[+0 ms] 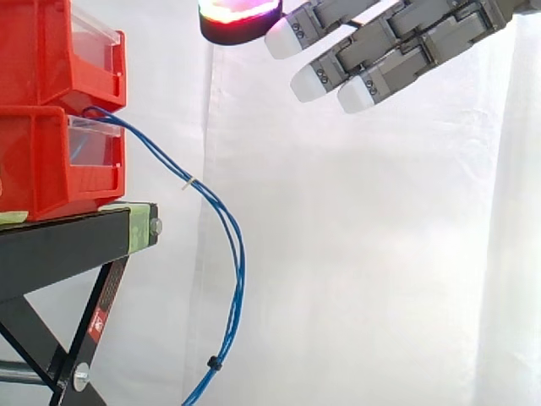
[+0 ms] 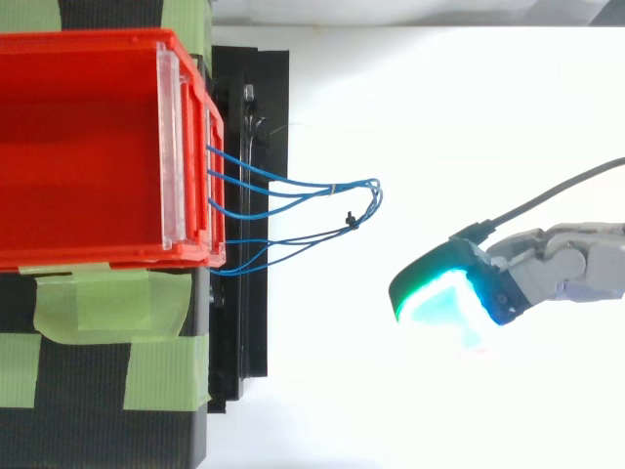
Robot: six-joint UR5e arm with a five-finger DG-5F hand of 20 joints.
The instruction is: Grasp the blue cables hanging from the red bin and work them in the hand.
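The robot hand is hovering with its fingers stretched straight and open, holding nothing, high above and well apart from the blue cables. The cables are drooping in a loop from the front of the lower red bin, which is sitting beneath a second red bin on the black stand, with a white curtain hanging behind.

**Two bins, one stand, one cable bundle, two ties, one hand**

At the upper left of the side view there are two red containers, an upper bin stacked on a lower bin. They sit on one black stand. One bundle of blue cables hangs at centre left, its strands too close together to count. Two ties bind it: one white tie and one black tie near the bottom edge. One hand is at the upper right.
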